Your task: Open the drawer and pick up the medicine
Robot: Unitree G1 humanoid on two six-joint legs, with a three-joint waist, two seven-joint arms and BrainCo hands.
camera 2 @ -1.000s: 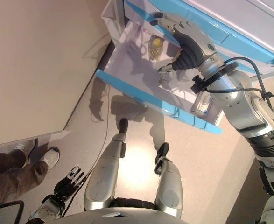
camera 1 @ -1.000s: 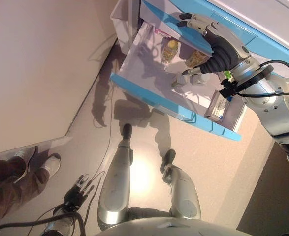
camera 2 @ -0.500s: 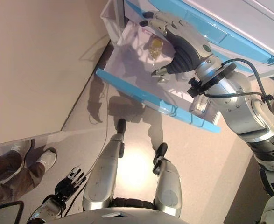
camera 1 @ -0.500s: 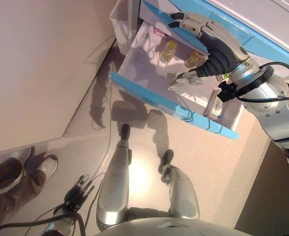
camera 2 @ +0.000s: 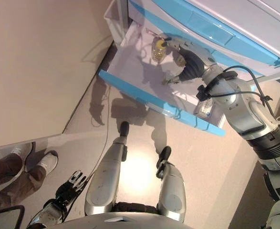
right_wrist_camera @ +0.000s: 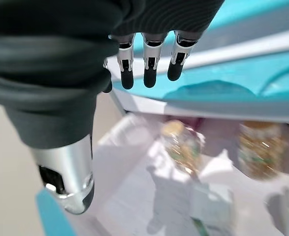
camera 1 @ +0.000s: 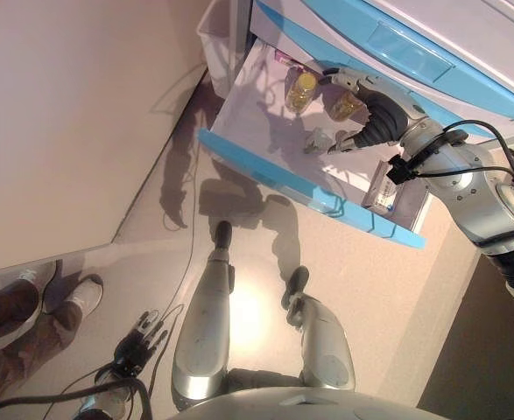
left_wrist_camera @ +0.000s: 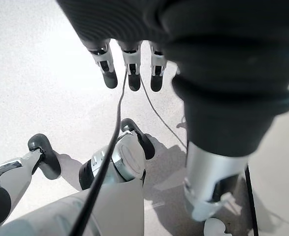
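The low drawer stands pulled out, white inside with a blue front. In it lie two yellow medicine bottles, a small pale pack and a flat box at the right end. My right hand reaches into the drawer, fingers straight, right over the second bottle and close behind the pale pack, holding nothing. In the right wrist view both bottles show past its fingertips. My left hand hangs open low by the floor.
Above the open drawer sits a shut blue-fronted drawer. A white bin stands left of the cabinet. A beige wall panel runs along the left. A person's legs and shoes are at the lower left.
My right hand has come down from the upper drawer's front into the open drawer, close to the bottles. The left hand has not moved.
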